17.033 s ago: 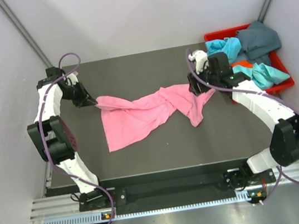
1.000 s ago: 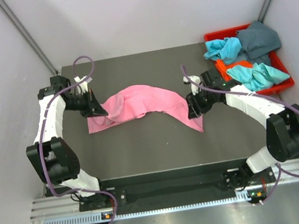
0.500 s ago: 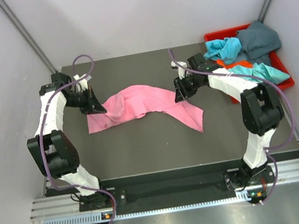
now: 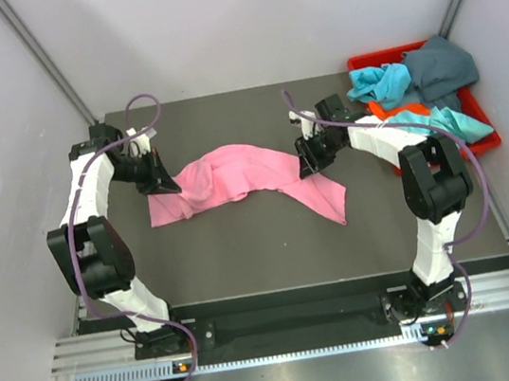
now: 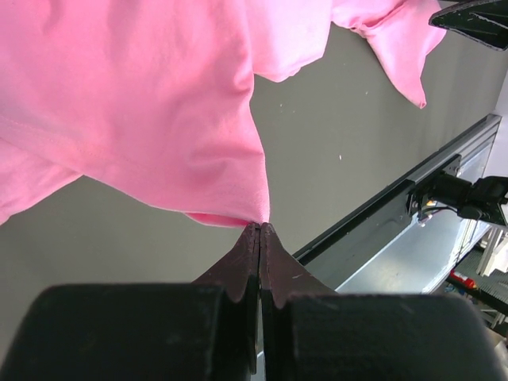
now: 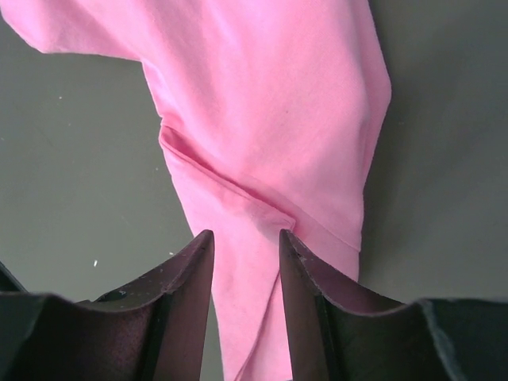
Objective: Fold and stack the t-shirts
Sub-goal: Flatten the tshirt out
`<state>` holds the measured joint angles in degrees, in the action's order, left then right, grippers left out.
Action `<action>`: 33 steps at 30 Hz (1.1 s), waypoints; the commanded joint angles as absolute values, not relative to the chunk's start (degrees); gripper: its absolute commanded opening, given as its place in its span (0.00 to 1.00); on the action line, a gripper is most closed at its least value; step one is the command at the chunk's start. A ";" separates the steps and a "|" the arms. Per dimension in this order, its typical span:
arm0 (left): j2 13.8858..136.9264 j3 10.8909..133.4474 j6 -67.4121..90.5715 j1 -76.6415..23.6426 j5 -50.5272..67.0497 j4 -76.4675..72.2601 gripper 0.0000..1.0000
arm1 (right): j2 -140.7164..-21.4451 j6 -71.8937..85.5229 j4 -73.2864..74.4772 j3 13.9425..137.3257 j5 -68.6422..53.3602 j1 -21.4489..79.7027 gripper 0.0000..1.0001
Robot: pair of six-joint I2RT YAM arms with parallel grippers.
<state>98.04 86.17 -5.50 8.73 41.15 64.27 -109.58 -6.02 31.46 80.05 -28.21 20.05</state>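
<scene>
The dark grey worktop (image 4: 244, 249) sits between pale walls, and the bright pink t-shirt (image 4: 233, 173) lies across its middle as a rumpled, twisted band, one tail trailing toward the near right. A red bin (image 4: 480, 147) at the far right corner holds the other shirts, turquoise (image 4: 382, 81) and dark teal-grey (image 4: 442, 61) among them. The left hand (image 5: 259, 230) is clenched on the pink shirt's far-left corner, pinching just the hem. The right hand (image 6: 244, 238) is released, its fingers spread above a seamed fold without gripping. The cloth looks light, limp and apt to bunch, so it is best taken at hems or corners and drawn taut. A second ago the right hand hung lower, by the trailing tail; it has since moved up to the band's far edge, while the shirt has barely shifted.
</scene>
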 commanded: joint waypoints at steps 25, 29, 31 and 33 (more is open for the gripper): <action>98.79 88.33 -5.80 8.97 44.38 62.40 0.00 | -102.65 -8.96 29.09 71.54 -22.50 19.42 0.42; 98.26 88.24 -5.36 8.96 44.21 62.05 0.00 | -104.59 -9.40 29.53 73.82 -22.50 19.34 0.42; 97.65 87.63 -5.36 8.96 44.03 61.96 0.00 | -106.08 -9.49 29.27 75.41 -22.59 19.42 0.42; 97.30 86.93 -5.36 8.97 43.86 61.70 0.00 | -107.66 -9.40 29.27 77.16 -22.76 19.42 0.42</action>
